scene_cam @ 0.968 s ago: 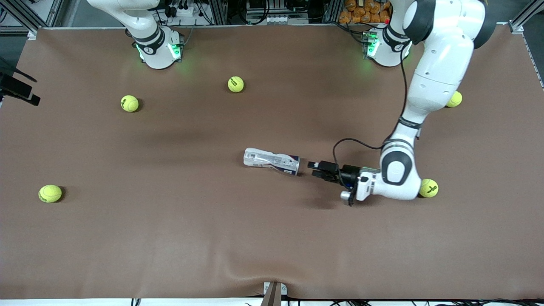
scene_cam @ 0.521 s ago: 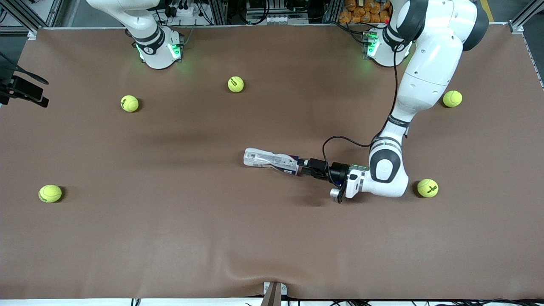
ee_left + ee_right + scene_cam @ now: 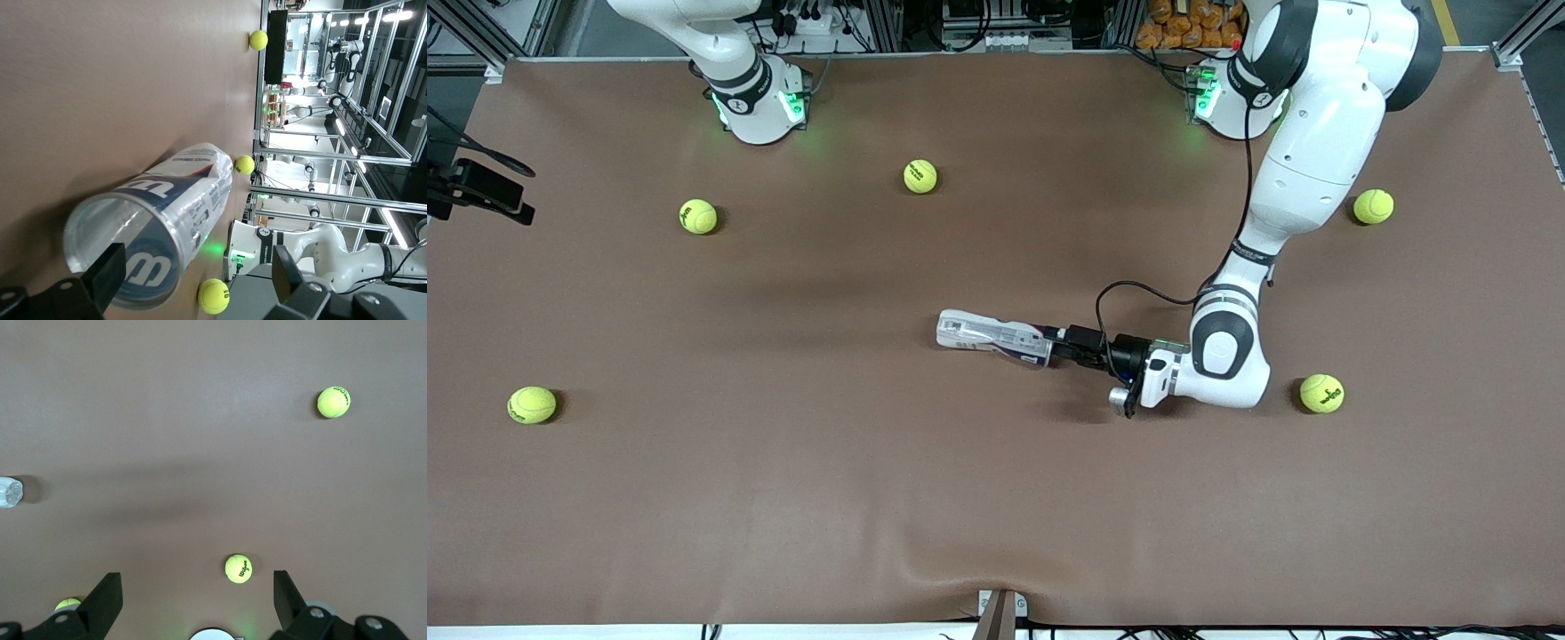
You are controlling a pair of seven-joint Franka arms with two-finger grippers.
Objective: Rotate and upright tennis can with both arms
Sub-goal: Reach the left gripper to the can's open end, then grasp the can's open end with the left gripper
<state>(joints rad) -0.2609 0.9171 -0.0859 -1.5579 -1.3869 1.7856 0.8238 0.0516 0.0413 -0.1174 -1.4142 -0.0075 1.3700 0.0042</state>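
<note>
Two risks from here: lying on brown table (image 3: 783, 498), slim clear-plastic tennis can (image 3: 993, 335) with open silvery rim half between left gripper (image 3: 1060, 347) spread jaws, liable to roll or skid away; right gripper (image 3: 193, 600) jaws open, waiting aloft.

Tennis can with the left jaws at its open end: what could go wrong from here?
The tennis can lies on its side, so it may roll as the open left gripper closes at its rim. One finger sits at the mouth and could dent the thin wall. The right gripper waits high over the table, too far away to steady it.
</note>
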